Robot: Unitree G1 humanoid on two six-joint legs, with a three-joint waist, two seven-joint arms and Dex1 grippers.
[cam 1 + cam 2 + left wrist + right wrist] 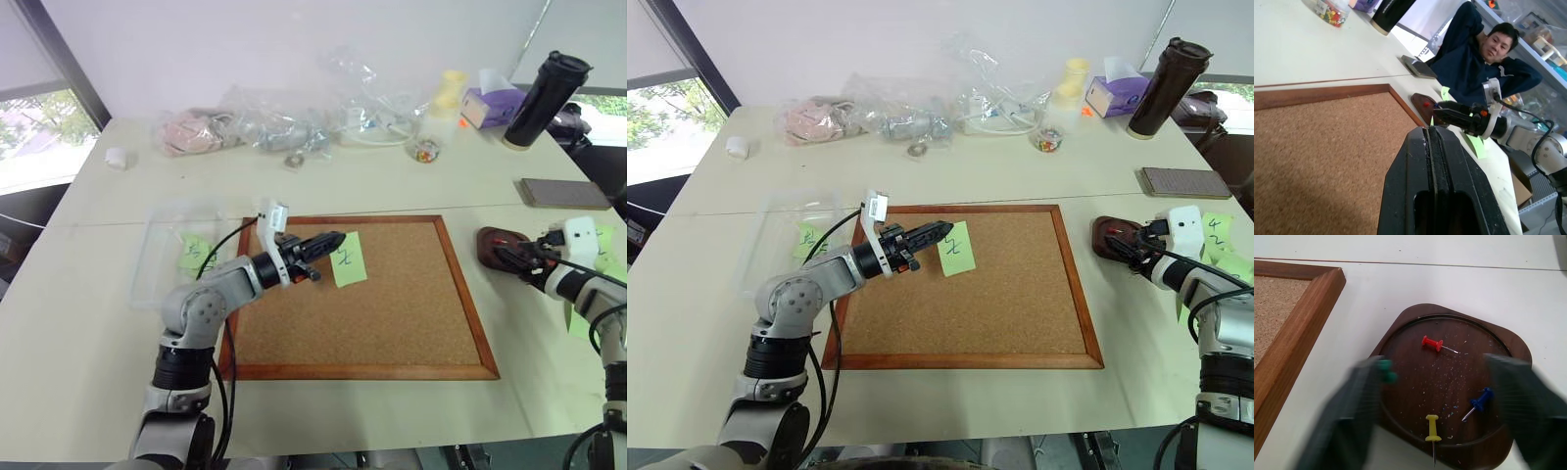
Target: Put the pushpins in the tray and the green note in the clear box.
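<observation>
The green note (956, 249), over the upper left part of the cork board (1019, 304), carries one black handwritten mark that reads like a "2". A second green note (809, 238), lying in the clear box (764, 257) near the left edge of the table (1019, 176), bears dark handwriting too small to make out. By the table's right edge, green notes (1219, 227) carry a handwritten "4" with a "2" beneath it. No printed brand or label can be read on the other things along the table's far edge.
</observation>
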